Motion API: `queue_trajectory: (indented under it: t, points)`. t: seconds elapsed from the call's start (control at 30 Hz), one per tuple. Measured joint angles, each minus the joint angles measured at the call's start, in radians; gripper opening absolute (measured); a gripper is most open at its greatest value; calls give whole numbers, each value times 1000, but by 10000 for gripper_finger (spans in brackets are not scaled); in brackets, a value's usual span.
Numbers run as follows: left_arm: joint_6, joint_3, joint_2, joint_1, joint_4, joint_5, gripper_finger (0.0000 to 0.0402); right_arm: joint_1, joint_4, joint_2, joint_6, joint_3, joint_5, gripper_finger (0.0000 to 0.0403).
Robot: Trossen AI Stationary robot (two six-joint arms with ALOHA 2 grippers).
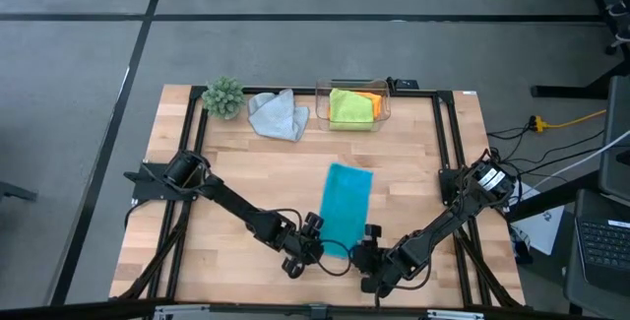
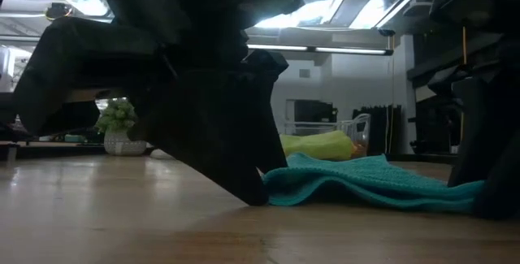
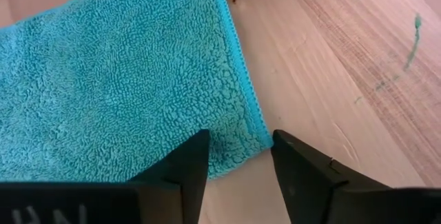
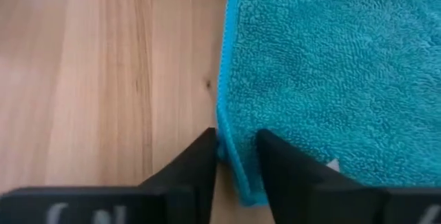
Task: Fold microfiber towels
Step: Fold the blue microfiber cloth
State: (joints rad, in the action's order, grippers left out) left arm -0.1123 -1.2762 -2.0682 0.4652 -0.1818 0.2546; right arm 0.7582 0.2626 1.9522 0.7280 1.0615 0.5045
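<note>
Grippers left point(image 3: 238, 156) and right point(image 4: 236, 156) are parted astride turquoise towel point(image 1: 346, 205) near corners, positioned for folding.

A towel point(image 1: 346, 205) lies mid-table, both grippers point(image 1: 313, 246) point(image 1: 369, 251) at its near end. Behind it stand a plant point(image 1: 223, 96), a crumpled towel point(image 1: 278, 115) and a box point(image 1: 382, 103) holding two towels point(image 1: 351, 106).

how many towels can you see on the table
4: turquoise towel flat near the front between both grippers, grey towel crumpled at the back, green towel and orange towel in the clear box. More could hide beneath.
</note>
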Motion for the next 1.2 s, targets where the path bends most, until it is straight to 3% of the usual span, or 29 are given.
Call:
queue_trajectory:
  t: [0.23,0.43,0.7,1.0,1.2]
  points:
    - [-3,1,-2,0,9,7,90,-1,10,0,-7,-1,11,14]
    - [-5,3,-4,-2,16,30,10,-1,10,0,-4,-2,34,14]
    - [-6,5,25,3,5,133,2,-1,34,3,-12,30,56,7]
    - [-2,3,136,79,14,194,0,31,246,3,-34,234,147,4]
    - [5,3,207,132,13,206,0,53,326,3,63,349,174,5]
